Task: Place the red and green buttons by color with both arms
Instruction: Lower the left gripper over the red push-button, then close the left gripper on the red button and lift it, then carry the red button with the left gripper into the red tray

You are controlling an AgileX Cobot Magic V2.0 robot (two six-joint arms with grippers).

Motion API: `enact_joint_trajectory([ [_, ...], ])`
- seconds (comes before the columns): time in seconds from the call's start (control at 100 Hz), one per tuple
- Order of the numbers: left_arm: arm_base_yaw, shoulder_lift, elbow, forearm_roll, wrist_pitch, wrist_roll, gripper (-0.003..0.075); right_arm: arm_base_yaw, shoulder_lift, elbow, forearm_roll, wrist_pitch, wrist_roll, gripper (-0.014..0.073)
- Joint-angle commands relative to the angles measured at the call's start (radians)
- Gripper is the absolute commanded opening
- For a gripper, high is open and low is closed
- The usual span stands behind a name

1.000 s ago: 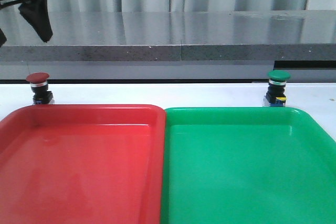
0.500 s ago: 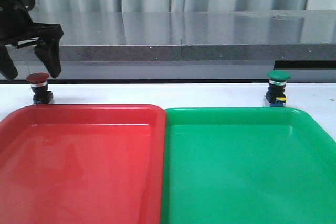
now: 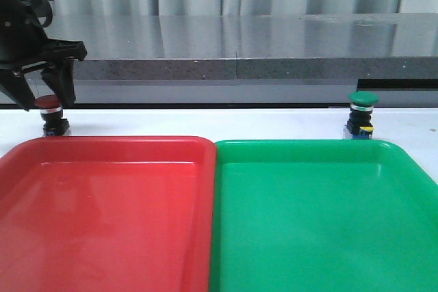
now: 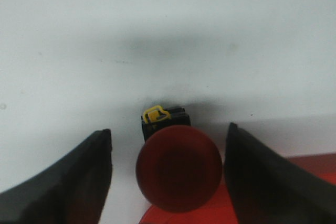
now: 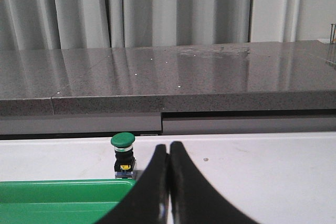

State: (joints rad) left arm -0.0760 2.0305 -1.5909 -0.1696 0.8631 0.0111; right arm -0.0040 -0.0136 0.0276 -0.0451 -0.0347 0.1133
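Left claw (image 3: pixel 45 94) released astride the red button (image 4: pixel 178 167); right claw (image 5: pixel 169 182) clenched; both trays seemingly bare.

The left hand (image 3: pixel 45 97) straddles the red button (image 3: pixel 49 104), fingers apart.

In the front view my left end effector (image 3: pixel 42 94) hides part of the red button (image 3: pixel 49 103); the picture's edge crops my arm; in my left wrist view the red tray (image 4: pixel 310 162) shows only as blurred slivers; my fingers (image 4: pixel 73 182) run off frame.
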Motion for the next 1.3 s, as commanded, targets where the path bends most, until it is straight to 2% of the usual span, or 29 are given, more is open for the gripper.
enact_joint_trajectory([
  [0.0,-0.009,-0.056,-0.032,-0.017,-0.023,0.001,0.0302,-0.005,-0.019,-0.019,-0.009,-0.084,-0.007,-0.0064],
  [0.17,-0.009,-0.056,-0.032,-0.019,-0.022,0.001,0.0152,-0.005,-0.019,-0.019,-0.009,-0.084,-0.007,-0.0064],
  [0.43,-0.009,-0.064,-0.036,-0.028,-0.019,0.001,0.0042,-0.005,-0.019,-0.019,-0.009,-0.084,-0.007,-0.0064],
  [0.78,-0.017,-0.181,-0.075,-0.033,-0.029,-0.011,0.0027,-0.005,-0.019,-0.019,-0.009,-0.084,-0.007,-0.0064],
  [1.0,-0.042,-0.255,-0.069,-0.04,0.025,-0.061,0.0027,-0.005,-0.019,-0.019,-0.009,-0.084,-0.007,-0.0064],
  [1.29,-0.133,-0.355,0.061,-0.038,-0.017,-0.068,0.0027,-0.005,-0.019,-0.019,-0.009,-0.084,-0.007,-0.0064],
])
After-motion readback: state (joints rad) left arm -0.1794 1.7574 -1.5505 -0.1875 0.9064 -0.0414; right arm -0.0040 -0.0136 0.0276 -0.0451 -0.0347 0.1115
